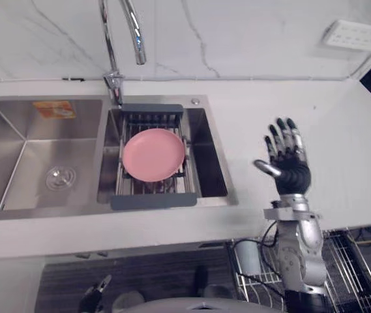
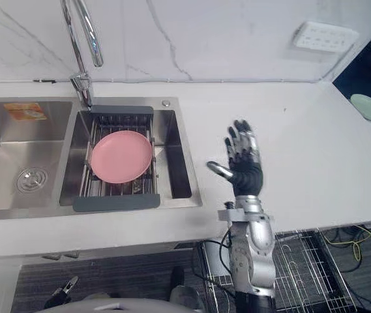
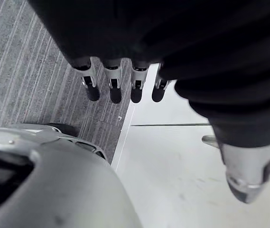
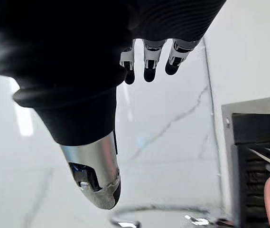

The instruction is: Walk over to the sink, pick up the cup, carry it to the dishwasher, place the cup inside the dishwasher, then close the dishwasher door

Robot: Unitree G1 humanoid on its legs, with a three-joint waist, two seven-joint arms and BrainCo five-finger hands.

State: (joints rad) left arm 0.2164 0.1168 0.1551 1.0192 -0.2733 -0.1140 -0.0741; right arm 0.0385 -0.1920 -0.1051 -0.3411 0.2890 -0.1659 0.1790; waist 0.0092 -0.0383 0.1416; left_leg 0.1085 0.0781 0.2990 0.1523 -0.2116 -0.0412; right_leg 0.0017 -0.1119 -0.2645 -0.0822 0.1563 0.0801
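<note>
Left eye view: right robot hand (image 1: 288, 156), fingers straight and empty, hovers centre-right over white surface (image 1: 348, 163) beside the steel sink (image 1: 15, 130) holding a pink plate (image 1: 153, 154). Right eye view: pale green vessel (image 2: 370, 106), cup or bowl unclear, far right; wire dishwasher rack (image 2: 315, 261) lower right. Left wrist view: left robot hand (image 3: 196, 71) open above floor (image 3: 30, 71).

head stereo pair above shared sink (image 1: 9, 140)

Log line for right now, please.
right hand open, empty, above counter | left hand open, empty | pink plate on sink rack
</note>
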